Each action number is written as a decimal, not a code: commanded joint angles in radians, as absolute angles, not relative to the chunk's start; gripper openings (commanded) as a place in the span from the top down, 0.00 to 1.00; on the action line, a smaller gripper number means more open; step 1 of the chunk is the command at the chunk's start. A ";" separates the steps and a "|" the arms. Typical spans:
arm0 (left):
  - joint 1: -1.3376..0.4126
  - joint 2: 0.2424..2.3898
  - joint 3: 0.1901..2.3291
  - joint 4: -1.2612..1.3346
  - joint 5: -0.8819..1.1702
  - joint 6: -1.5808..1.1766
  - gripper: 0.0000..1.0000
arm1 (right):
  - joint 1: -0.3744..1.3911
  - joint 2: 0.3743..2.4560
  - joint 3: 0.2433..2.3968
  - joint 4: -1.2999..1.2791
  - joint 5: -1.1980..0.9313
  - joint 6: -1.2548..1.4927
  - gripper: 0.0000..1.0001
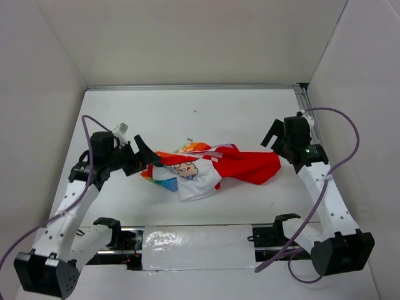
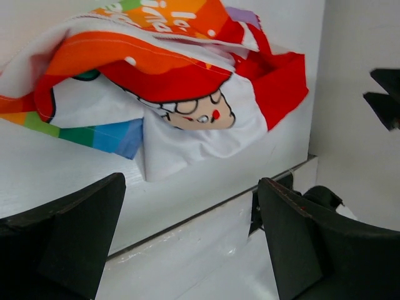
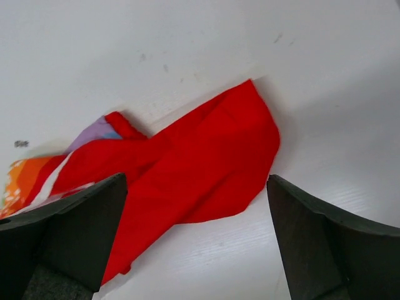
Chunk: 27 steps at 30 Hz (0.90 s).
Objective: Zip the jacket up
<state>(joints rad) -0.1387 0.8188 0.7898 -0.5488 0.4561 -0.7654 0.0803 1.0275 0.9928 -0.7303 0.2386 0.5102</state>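
Observation:
The jacket point(image 1: 212, 166) lies crumpled in the middle of the white table, white with rainbow stripes, a cartoon face and a large red part at its right. Its zipper is hidden in the folds. My left gripper point(image 1: 145, 157) is open and empty, just left of the jacket's striped end. In the left wrist view the jacket point(image 2: 169, 81) lies ahead of the wide-apart fingers point(image 2: 75, 231). My right gripper point(image 1: 275, 137) is open and empty, just right of the red part. The right wrist view shows the red part point(image 3: 200, 162) between and beyond its fingers point(image 3: 325, 244).
White walls close in the table at left, back and right. A metal rail point(image 1: 306, 106) runs along the right back edge. A shiny taped strip point(image 1: 197, 240) and black brackets point(image 1: 275, 228) lie along the near edge between the arm bases.

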 commanded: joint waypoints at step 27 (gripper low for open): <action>-0.621 1.611 0.789 -0.314 0.385 -0.776 0.31 | 0.304 1.359 0.836 -0.342 0.114 0.744 0.59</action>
<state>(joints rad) -0.5331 1.6073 0.8345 -0.2852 0.3897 -0.7414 0.3290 1.2839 0.7189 -0.4305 0.0582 0.8402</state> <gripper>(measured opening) 0.700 0.455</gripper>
